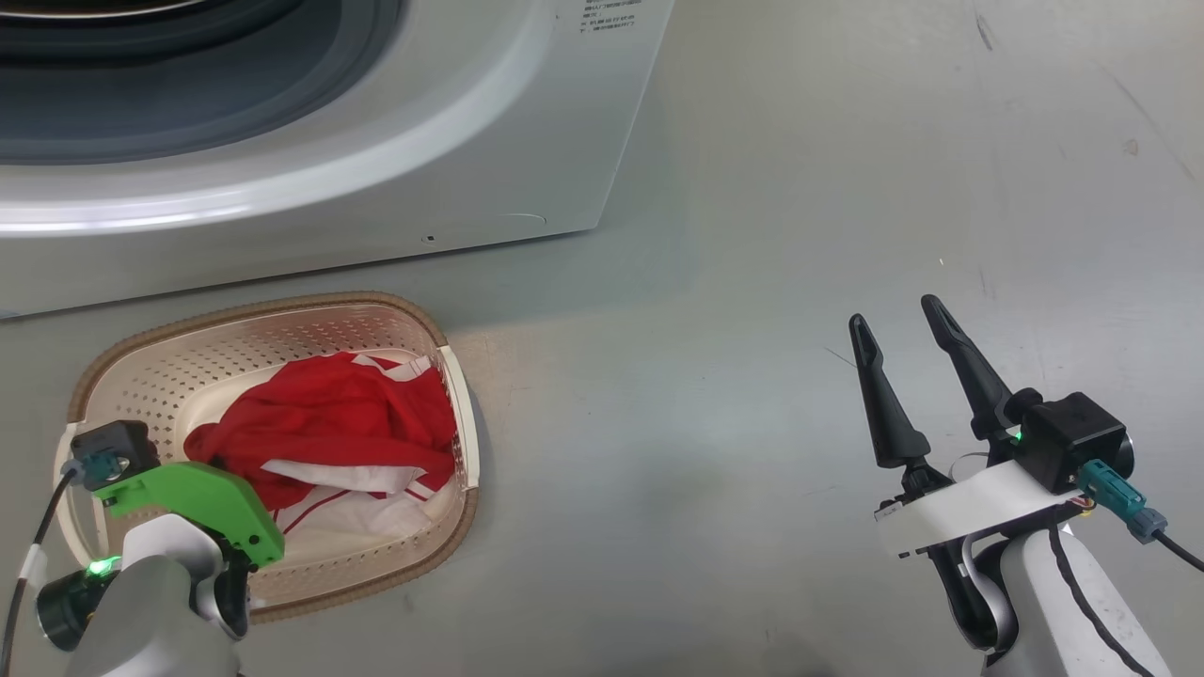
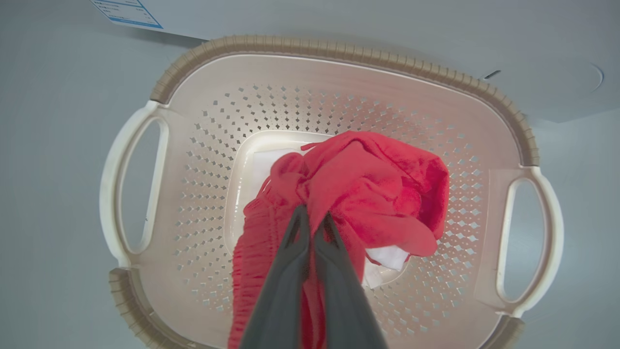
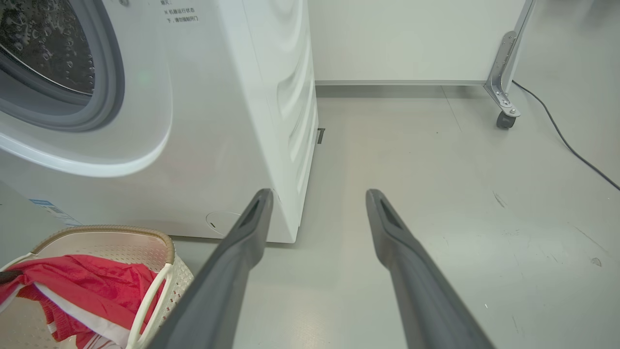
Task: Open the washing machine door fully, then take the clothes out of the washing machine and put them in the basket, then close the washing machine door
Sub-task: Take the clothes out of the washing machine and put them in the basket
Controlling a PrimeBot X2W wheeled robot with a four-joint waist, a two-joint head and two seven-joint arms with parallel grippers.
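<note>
Two crumpled red clothes (image 2: 378,184), one white-trimmed, lie in the cream basket (image 2: 339,53), left gripper (image 2: 313,215) pinching them, right gripper (image 1: 895,314) spread.

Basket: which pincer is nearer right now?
Left. The left pincer is over the basket, shut on the clothes inside it; the right pincer is open above the floor, off to the basket's right.

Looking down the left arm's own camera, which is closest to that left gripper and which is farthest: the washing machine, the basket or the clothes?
1. The clothes: red cloth pinched at the shut fingertips of the left gripper.
2. The basket: below and all around the clothes.
3. The washing machine: beyond the basket's far rim, at the top of the view.
</note>
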